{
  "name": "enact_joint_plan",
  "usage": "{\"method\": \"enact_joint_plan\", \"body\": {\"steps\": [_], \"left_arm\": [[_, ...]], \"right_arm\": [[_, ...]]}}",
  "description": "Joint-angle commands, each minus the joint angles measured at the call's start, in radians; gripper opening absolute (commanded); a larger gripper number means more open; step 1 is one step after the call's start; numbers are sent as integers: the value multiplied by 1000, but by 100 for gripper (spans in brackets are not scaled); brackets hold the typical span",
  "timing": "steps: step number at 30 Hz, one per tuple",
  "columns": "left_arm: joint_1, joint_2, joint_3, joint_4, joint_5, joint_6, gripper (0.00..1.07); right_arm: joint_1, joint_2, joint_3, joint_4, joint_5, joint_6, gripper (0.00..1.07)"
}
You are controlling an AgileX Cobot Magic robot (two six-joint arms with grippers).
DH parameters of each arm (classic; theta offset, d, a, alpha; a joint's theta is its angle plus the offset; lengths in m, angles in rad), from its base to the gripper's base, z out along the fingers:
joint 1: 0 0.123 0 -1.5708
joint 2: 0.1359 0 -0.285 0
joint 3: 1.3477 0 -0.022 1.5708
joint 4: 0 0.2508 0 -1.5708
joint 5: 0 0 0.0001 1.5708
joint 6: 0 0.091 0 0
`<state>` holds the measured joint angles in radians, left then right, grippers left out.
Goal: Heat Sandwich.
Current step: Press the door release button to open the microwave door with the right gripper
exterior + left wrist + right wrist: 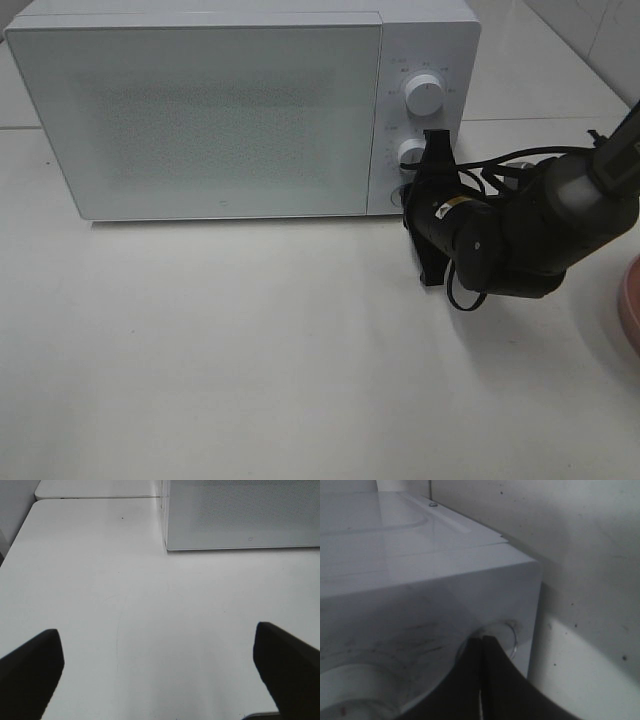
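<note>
- The right pincer is seen with its fingers pressed together into one tip, and nothing is held between them.
- Right at that tip lies a round button at the lower corner of the microwave; whether it is already touched cannot be told.
- The step is judged to be a press on the door release, since the door is shut.
- The push is best made straight in and centred on the button, gently, so that the microwave is not shoved back.
- The left pincer is spread wide, with only bare table beneath it.
- The sandwich is not seen in any view, and only the rim of a pink plate shows behind the right pincer.
</note>
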<state>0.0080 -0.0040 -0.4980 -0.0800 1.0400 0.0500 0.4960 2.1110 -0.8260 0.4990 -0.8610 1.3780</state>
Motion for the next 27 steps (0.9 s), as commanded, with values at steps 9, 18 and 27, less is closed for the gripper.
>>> {"method": "enact_joint_plan", "body": {"steps": [9, 18, 27], "left_arm": [[1, -26, 4, -4, -3, 0, 98], [1, -26, 4, -4, -3, 0, 98], [1, -26, 4, -4, -3, 0, 98]], "right_arm": [[-9, 11, -23, -3, -105, -2, 0], [-9, 41, -99, 5, -120, 16, 0], [-9, 77, -184, 55, -296, -56, 0]]}}
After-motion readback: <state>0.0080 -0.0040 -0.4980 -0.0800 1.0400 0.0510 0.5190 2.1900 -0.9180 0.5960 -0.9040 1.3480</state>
